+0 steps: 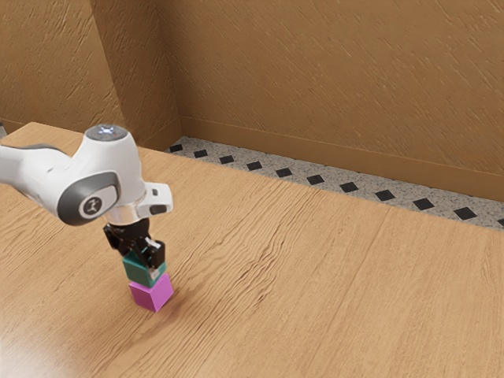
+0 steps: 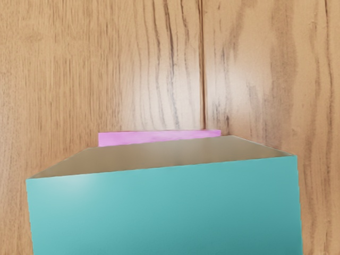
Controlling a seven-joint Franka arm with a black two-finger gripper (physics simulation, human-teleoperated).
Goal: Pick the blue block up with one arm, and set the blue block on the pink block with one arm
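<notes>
Your fingers [image 1: 157, 253] are closed on the blue block [image 1: 146, 273], one on each side of its upper part, so the gripper [image 1: 144, 256] holds it from above. The block shows more teal than blue in both views. It is directly over the pink block [image 1: 151, 295]. In the exterior view the two look touching or nearly so, but I cannot tell if the weight already rests there. In the wrist view the blue block [image 2: 164, 207] is just under the hand. A thin strip of the pink block [image 2: 159, 137] shows beyond its far edge, so the upper one may sit a little off the lower one.

I judge the block to be stiff and light, with flat smooth faces that can slip if the grip is loose. The hold on two opposite faces near the top is a good one, because it leaves the bottom face free to land. The pink block looks no wider than the blue one, so the landing has small margin. Open the fingers gently and rise straight up, otherwise you can push the stack over.

Around the stack the table [image 1: 315, 276] gives much open wood on every side. Its far edge, the floor [image 1: 346, 187] and the wall [image 1: 354, 71] are well apart from the hand.
</notes>
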